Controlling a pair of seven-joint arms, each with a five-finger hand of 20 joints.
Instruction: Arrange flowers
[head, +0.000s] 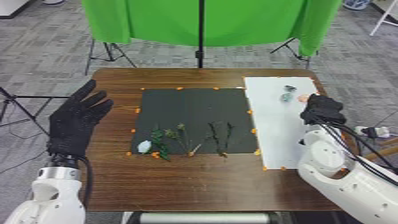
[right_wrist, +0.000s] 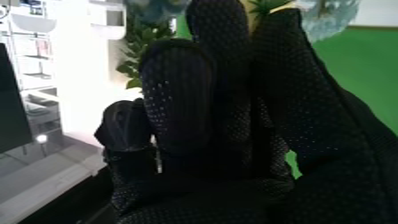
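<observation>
Right hand: pinching small flower, right edge of brown table
Left hand: spread
Placing: keep upright, clear of round bluish blooms

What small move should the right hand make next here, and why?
Probably ease the stem slightly down and settle it before letting go. In the wrist view the right hand seems to pinch it between thumb and finger, with pale blue blooms and leaves close around, so a quick release or sideways pull might disturb them.
</observation>
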